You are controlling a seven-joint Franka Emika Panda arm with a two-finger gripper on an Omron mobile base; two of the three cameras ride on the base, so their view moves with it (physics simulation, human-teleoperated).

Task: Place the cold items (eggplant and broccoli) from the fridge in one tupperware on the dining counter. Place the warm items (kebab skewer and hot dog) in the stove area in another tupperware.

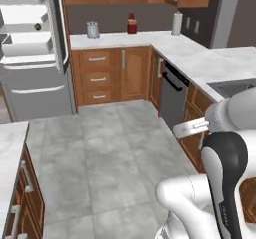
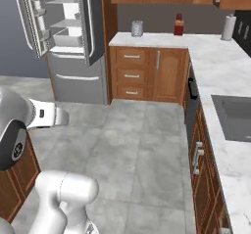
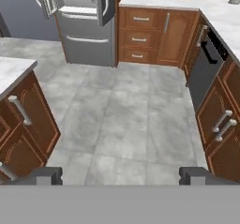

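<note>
Two dark fingertips (image 3: 47,175) are seen spread wide apart at the bottom of the hand view, nothing held or touched between them; the gripper (image 3: 123,176) is aimed over bare grey floor tiles (image 3: 122,120). One fridge (image 2: 73,42) is seen at the far wall, both upper doors swung open, white shelves exposed; eggplant and broccoli cannot be made out on them. One marble counter (image 2: 215,66) is run along the back wall and round the corner. Three items are counted on it: one metal canister (image 2: 137,28), one red bottle (image 2: 179,24), one paper towel roll (image 2: 228,27). One dishwasher (image 1: 172,94) is set under the corner run, one sink (image 2: 234,115) further along. One nearer counter corner (image 3: 11,70) is seen left in the hand view.
</note>
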